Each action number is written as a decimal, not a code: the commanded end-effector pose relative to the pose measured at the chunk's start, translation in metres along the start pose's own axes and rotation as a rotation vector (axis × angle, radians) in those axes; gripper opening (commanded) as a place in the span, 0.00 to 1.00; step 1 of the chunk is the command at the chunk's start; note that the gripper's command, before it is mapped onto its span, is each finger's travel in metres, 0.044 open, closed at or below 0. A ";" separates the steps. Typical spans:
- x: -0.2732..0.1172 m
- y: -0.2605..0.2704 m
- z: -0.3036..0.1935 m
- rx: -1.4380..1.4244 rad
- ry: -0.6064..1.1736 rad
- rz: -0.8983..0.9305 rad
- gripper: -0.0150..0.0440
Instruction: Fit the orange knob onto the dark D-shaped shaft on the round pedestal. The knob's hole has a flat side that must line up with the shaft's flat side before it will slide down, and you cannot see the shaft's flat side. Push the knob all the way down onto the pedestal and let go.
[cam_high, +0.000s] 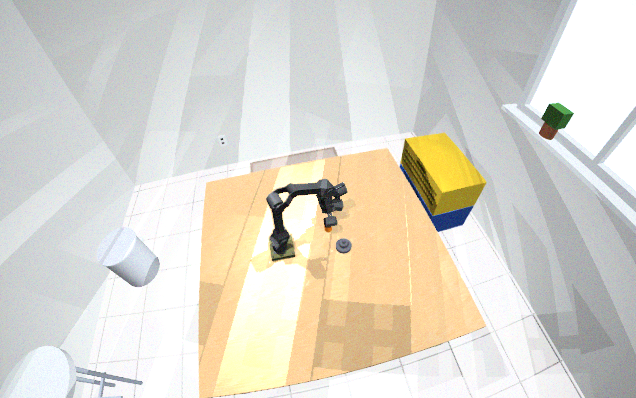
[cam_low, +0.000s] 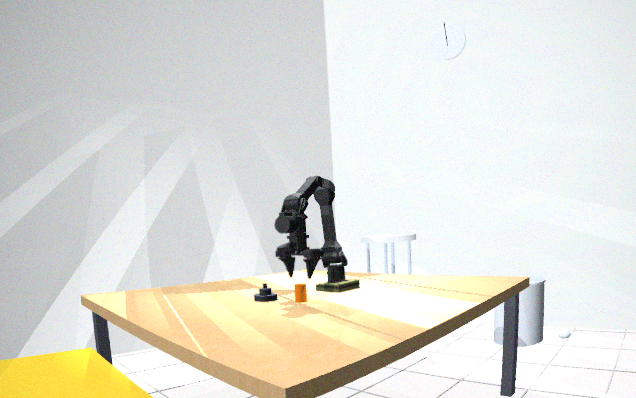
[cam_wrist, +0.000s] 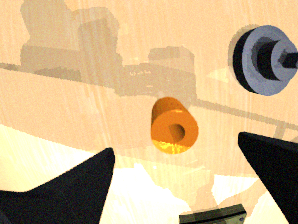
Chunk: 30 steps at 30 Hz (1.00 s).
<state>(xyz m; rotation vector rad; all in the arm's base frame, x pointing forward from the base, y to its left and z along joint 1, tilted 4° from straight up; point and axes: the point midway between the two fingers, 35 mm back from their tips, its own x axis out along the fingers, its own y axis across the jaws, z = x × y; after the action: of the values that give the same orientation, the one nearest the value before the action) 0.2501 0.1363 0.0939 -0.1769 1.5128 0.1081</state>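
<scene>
The orange knob (cam_high: 328, 229) (cam_low: 300, 293) (cam_wrist: 165, 116) stands upright on the table, its hole facing up. The hole's flat side cannot be made out clearly. The round dark pedestal (cam_high: 344, 246) (cam_low: 265, 296) (cam_wrist: 256, 80) stands a short way from the knob, with the dark shaft (cam_low: 265, 286) (cam_wrist: 290, 60) upright at its centre and nothing fitted on it. My gripper (cam_low: 300, 277) (cam_wrist: 177, 147) is open and empty. It points down above the knob, its fingertips higher than the knob's top. In the top view the gripper partly hides the knob.
The arm's base (cam_high: 283, 249) (cam_low: 338, 285) (cam_wrist: 214, 215) stands on the wooden table (cam_high: 370, 340) (cam_low: 400, 320), near the knob. A yellow and blue box (cam_high: 450, 170) (cam_low: 60, 375) is beyond the table's edge. A bin (cam_high: 132, 257) (cam_low: 533, 312) and a stool (cam_high: 42, 375) (cam_low: 389, 238) are off the table.
</scene>
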 end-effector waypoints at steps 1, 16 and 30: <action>0.007 -0.001 0.000 0.000 0.003 -0.007 1.00; 0.030 0.000 0.001 0.000 0.003 -0.007 1.00; 0.053 -0.001 0.001 0.000 0.003 -0.007 1.00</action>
<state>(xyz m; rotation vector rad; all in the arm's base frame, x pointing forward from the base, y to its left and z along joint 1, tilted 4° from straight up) 0.2551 0.1357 0.0502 -0.1704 1.5097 0.1038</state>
